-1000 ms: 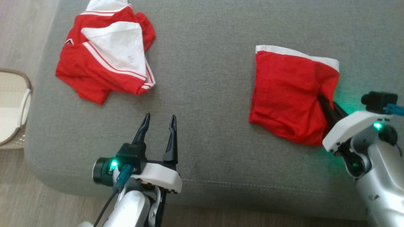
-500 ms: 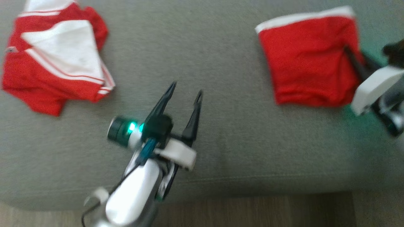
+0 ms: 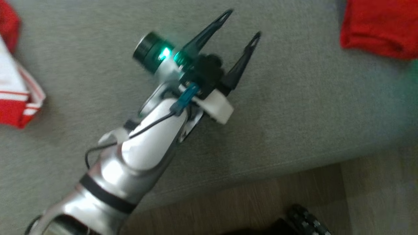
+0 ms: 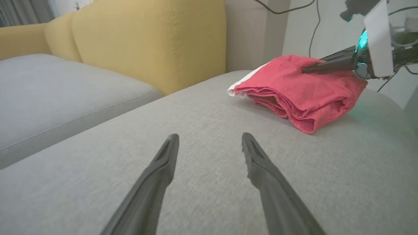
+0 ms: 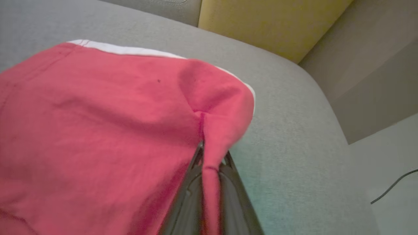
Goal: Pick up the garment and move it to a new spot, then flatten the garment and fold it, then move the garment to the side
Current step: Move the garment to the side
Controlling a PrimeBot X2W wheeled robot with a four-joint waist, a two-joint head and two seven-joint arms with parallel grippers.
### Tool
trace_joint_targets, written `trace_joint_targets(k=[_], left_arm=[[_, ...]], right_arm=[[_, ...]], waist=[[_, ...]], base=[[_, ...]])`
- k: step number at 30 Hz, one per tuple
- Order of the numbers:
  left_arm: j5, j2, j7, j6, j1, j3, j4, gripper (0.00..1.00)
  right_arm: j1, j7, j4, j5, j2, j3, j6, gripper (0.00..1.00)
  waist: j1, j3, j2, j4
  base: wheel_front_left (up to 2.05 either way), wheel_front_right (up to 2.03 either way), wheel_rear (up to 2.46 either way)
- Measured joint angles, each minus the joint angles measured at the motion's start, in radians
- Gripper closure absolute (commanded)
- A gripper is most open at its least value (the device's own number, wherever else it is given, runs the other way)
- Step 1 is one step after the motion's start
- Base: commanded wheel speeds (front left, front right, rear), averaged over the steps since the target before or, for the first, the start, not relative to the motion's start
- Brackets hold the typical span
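Head cam shifted; folded garment point(image 3: 378, 29) now at 1 o'clock. R gripper point(image 5: 209, 156) pinches its edge (tight), L gripper point(image 3: 243, 22) wide. I'd drag low, slow.

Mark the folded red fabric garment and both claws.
folded red fabric garment point(image 4: 294, 94): left wrist view, top layer.
left claw point(image 3: 243, 23): head view, gap between open fingertips.
right claw point(image 5: 210, 153): right wrist view, between fingertips pinching cloth.

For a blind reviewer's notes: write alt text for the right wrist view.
The right end effector is shut on a pinched ridge of a folded red garment with a white edge band. The garment lies on a grey cushion, with a yellow backrest behind it.
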Motion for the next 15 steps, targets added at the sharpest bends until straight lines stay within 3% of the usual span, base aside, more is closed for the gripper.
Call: trace_joint_targets(k=[6,14,15], left_arm=[[-0.031,0.000,0.010,-0.007,-0.118,-0.073,0.008,0.00],[-0.094,0.001,0.013,0.032,-0.153,-0.128,0.012,0.00],[-0.097,0.001,0.012,0.034,-0.154,-0.128,0.015,0.00]], right_arm=[[-0.099,-0.053,0.082,0.024,-0.010,-0.008,0.000,1.00],[-0.151,-0.105,0.174,0.046,-0.017,-0.017,0.000,1.00],[-0.151,-0.110,0.183,0.051,-0.017,-0.017,0.000,0.56]], waist=[[0.0000,0.077,0.0000,-0.048],[0.0000,0.125,0.0000,-0.050],[0.0000,0.126,0.0000,-0.047]], base=[[0.00,0.00,0.00],[0.00,0.00,0.00],[0.00,0.00,0.00]])
